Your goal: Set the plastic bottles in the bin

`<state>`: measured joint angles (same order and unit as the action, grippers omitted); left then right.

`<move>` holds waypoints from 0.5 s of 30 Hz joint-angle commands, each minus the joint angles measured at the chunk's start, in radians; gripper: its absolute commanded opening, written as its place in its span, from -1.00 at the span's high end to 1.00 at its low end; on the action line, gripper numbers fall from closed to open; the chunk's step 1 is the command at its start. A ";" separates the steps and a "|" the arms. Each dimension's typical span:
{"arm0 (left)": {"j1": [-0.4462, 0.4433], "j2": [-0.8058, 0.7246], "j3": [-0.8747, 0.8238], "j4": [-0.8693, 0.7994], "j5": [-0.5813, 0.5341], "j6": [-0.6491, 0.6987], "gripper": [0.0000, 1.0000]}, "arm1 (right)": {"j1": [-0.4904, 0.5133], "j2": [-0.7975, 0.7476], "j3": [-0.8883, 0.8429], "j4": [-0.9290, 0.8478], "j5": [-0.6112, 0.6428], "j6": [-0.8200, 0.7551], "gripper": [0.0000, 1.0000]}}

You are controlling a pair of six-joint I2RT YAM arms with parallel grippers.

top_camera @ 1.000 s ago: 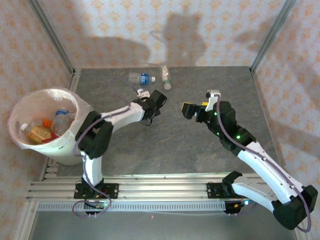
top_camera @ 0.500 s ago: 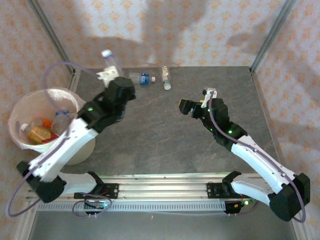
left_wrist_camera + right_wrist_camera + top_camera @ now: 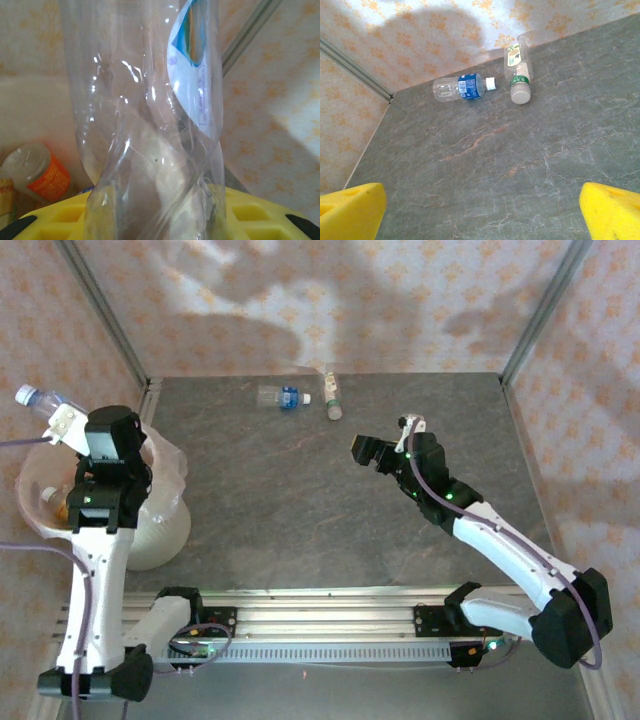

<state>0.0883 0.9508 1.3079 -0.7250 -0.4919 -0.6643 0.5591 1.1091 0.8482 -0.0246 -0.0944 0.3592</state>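
Top external view: the left jaws are clenched on a clear bottle (image 3: 38, 399), crushing its middle, and hold it high above the bin (image 3: 160, 530) at the surface's left edge. The bottle's capped end pokes past the bin's far rim, so a release here might drop it outside or glance it off the rim. Inside lies an orange-labelled bottle (image 3: 40, 172). The right jaws hang released over mid-surface. A blue-labelled bottle (image 3: 280, 397) and a green-labelled bottle (image 3: 332, 396) lie near the far edge.
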 commanded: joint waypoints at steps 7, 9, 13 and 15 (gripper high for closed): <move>0.123 0.094 0.020 0.041 0.147 -0.250 -0.76 | -0.006 0.000 0.028 -0.001 0.010 -0.019 -0.99; 0.122 0.108 0.058 0.019 0.145 -0.250 -0.85 | -0.006 0.007 0.033 -0.001 0.018 -0.031 -0.98; 0.123 0.100 0.070 0.026 0.197 -0.241 -0.92 | -0.007 0.038 0.061 0.007 0.021 -0.021 -0.98; 0.123 0.089 0.056 0.042 0.252 -0.240 -0.94 | -0.008 0.058 0.070 0.023 0.016 -0.003 -0.98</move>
<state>0.2039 1.0611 1.3487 -0.7055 -0.3038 -0.8860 0.5591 1.1503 0.8768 -0.0246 -0.0933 0.3477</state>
